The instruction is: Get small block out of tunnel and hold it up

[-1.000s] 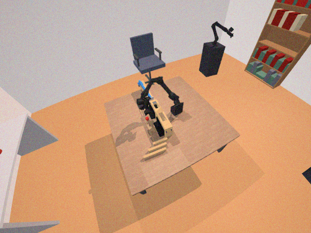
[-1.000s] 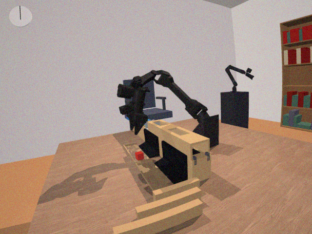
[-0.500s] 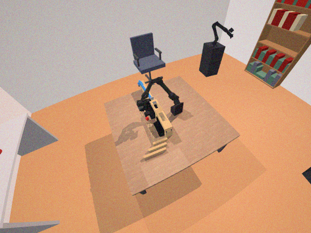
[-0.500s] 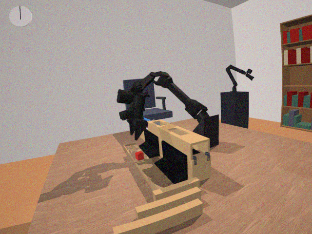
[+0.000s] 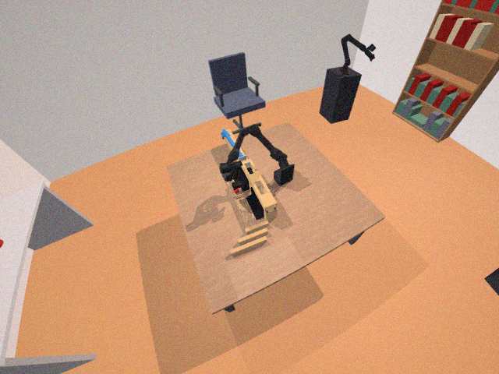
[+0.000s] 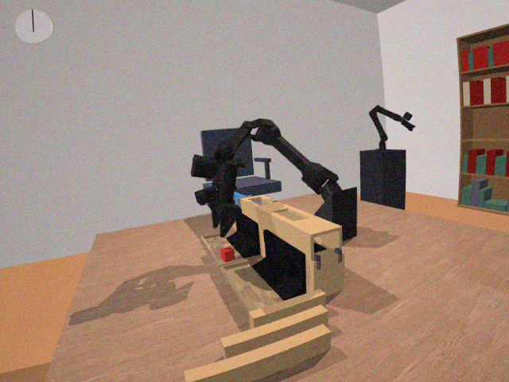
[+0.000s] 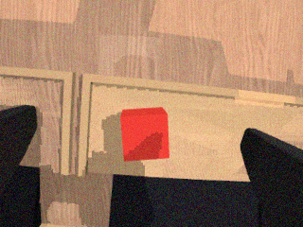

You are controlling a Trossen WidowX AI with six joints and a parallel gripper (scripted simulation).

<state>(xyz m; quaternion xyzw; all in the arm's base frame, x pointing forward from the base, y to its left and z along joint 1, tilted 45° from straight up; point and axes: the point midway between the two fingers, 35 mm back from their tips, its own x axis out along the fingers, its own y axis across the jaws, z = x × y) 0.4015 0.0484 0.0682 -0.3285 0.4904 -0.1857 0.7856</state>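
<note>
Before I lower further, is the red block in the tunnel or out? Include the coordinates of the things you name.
Out: the block [image 6: 227,254] [image 7: 145,134] sits on the shallow tray [image 6: 257,292] [image 7: 204,163] beside the tunnel [image 5: 262,187] [image 6: 308,224], between the open fingers.

Red block outside the tunnel
Small red block [image 5: 236,190] [image 6: 227,254] [image 7: 145,134]: upright in the shallow framed tray beside the tunnel.

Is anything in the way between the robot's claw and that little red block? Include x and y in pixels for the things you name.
Nothing shows between them: in the exterior view, only open air separates the open gripper [image 6: 219,231] [image 7: 142,128] from the red block [image 6: 227,254] [image 7: 145,134] below.
</note>
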